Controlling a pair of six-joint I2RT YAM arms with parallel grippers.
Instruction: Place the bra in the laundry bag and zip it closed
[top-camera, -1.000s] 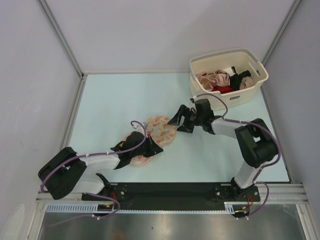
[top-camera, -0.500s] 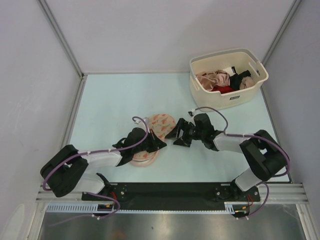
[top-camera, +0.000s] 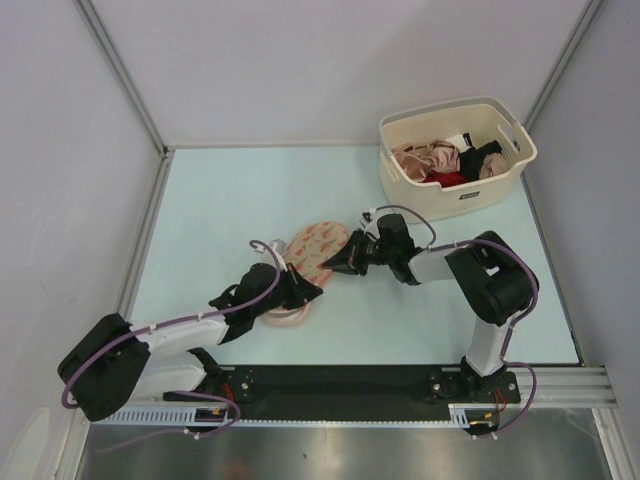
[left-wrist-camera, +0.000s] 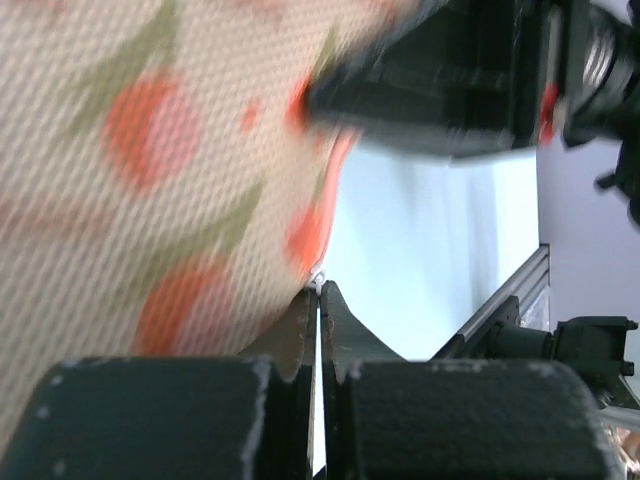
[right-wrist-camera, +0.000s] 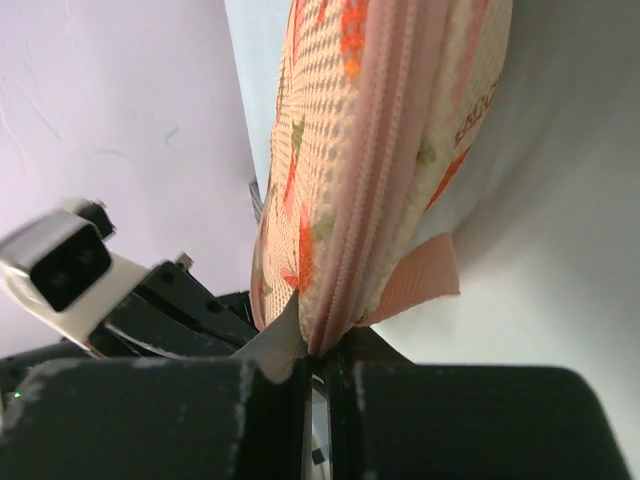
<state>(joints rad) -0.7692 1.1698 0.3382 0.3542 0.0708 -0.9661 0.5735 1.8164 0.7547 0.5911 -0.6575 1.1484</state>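
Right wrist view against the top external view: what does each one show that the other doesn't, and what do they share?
Only the right wrist view shows the zip teeth along the edge of the laundry bag, with a pink tab beside them. Only the top external view shows the cream basket of garments at the far right, and the left tool at the bag's near lobe. Both show the bag with the right tool shut on its edge.

Both arms are stretched out low and angled inward, tips almost meeting. Left gripper (top-camera: 305, 290) has its fingers pressed flat together. Right gripper (top-camera: 336, 264) is clamped too, pinching the laundry bag (top-camera: 315, 248) seam.
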